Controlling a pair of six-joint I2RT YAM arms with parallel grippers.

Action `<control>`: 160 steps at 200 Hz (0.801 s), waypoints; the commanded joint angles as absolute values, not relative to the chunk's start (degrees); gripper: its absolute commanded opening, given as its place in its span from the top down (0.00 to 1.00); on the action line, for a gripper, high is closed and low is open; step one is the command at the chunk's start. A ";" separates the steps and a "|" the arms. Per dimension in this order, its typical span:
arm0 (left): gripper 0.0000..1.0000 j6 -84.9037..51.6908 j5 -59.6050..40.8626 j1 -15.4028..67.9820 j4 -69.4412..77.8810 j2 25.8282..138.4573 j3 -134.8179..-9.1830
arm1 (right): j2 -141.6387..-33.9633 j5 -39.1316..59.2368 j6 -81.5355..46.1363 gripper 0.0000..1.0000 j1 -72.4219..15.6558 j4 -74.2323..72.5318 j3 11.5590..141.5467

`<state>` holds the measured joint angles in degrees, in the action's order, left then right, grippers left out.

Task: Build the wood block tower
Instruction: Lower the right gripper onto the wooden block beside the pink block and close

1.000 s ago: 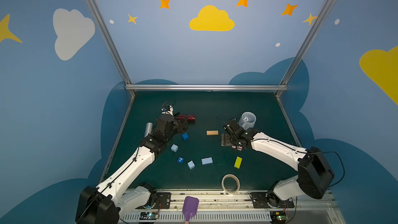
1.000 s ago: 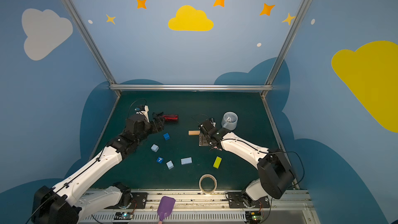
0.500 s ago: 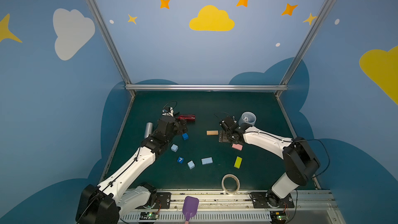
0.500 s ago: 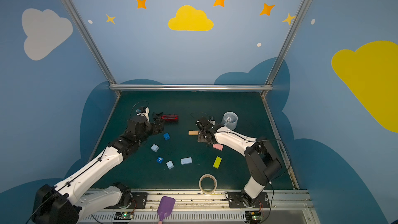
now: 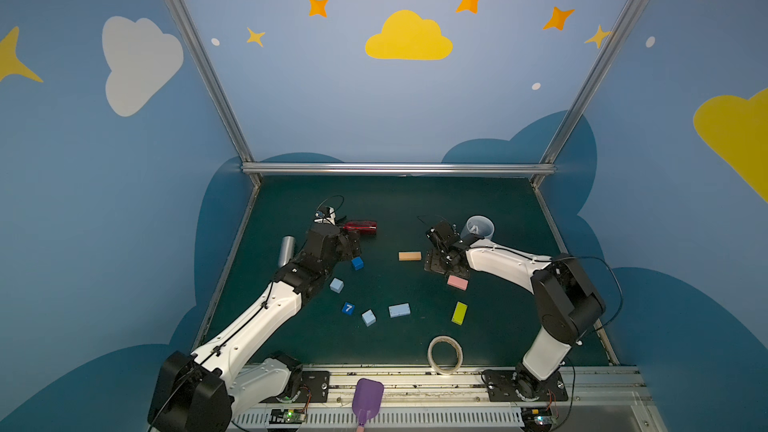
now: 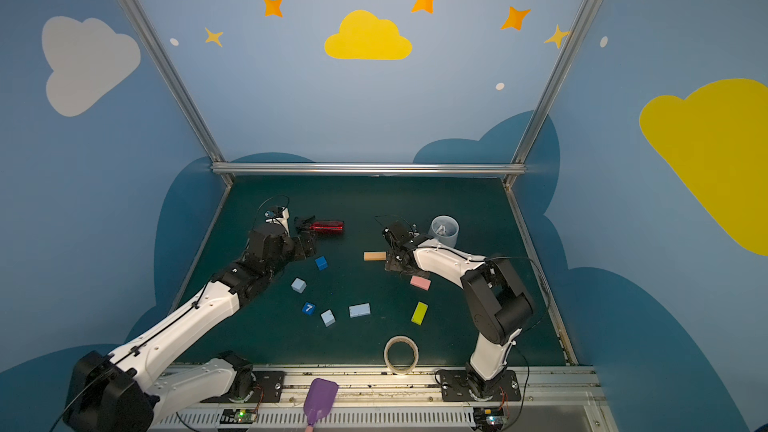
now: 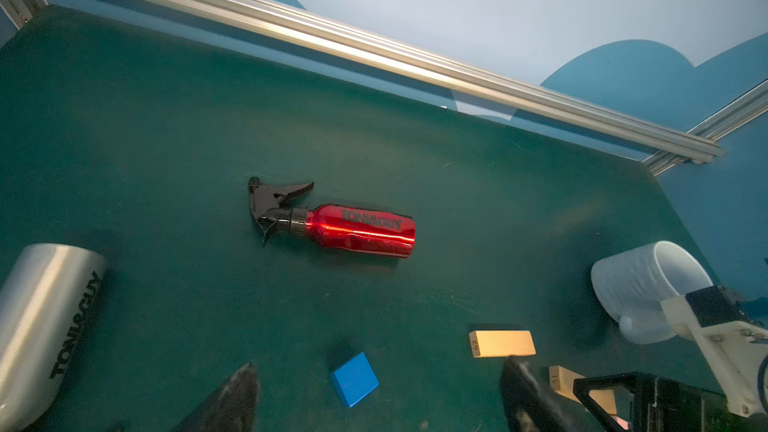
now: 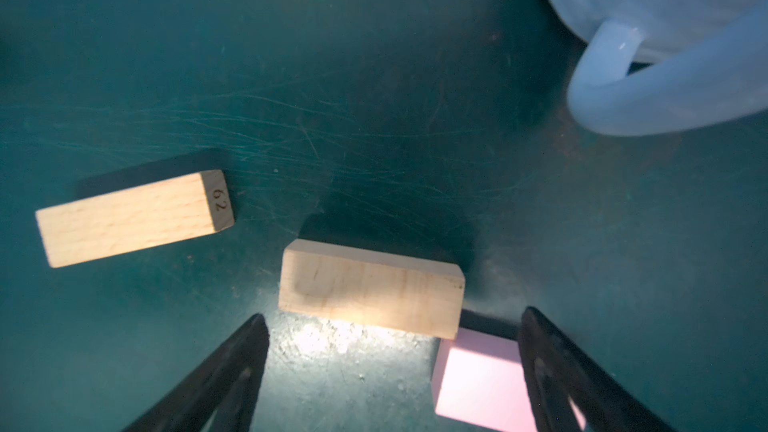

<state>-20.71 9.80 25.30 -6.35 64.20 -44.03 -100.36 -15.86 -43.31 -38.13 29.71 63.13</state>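
The wood blocks lie scattered flat on the green mat, none stacked. In both top views I see an orange block (image 5: 409,256) (image 6: 375,256), a pink block (image 5: 457,282), a yellow-green block (image 5: 459,312), a light-blue rectangle (image 5: 399,310), two light-blue cubes (image 5: 336,285) (image 5: 368,317), a dark-blue cube marked "7" (image 5: 348,308) and a plain dark-blue cube (image 5: 357,263). My left gripper (image 5: 353,243) (image 7: 379,363) is open just behind the plain blue cube (image 7: 354,379). My right gripper (image 5: 446,268) (image 8: 392,315) is open and low over a second wood-coloured block (image 8: 370,288), with the pink block (image 8: 478,380) by one finger.
A red spray bottle (image 5: 360,227) lies behind the left gripper and a silver can (image 5: 286,250) lies at the left edge. A light-blue mug (image 5: 480,226) stands close behind the right gripper. A tape roll (image 5: 445,354) sits at the front, near a purple tool (image 5: 368,398).
The right arm's elbow has swung inward to the left, uncovering the pink block, while its gripper stayed near the same spot. The left arm has barely moved.
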 commanded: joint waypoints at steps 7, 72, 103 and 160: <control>0.10 -19.95 11.07 25.50 -7.03 64.38 -44.04 | -101.95 -16.29 -44.02 0.08 -37.88 29.87 64.49; 0.09 -19.53 11.86 25.51 -6.54 63.31 -43.26 | -103.35 -16.30 -44.92 0.08 -37.88 28.93 64.99; 0.09 -19.40 12.22 25.54 -6.60 63.21 -43.12 | -103.62 -16.02 -45.72 0.08 -37.88 28.52 65.30; 0.09 -19.01 12.47 25.56 -6.92 63.63 -43.36 | -105.62 -16.12 -46.17 0.09 -38.19 29.56 67.14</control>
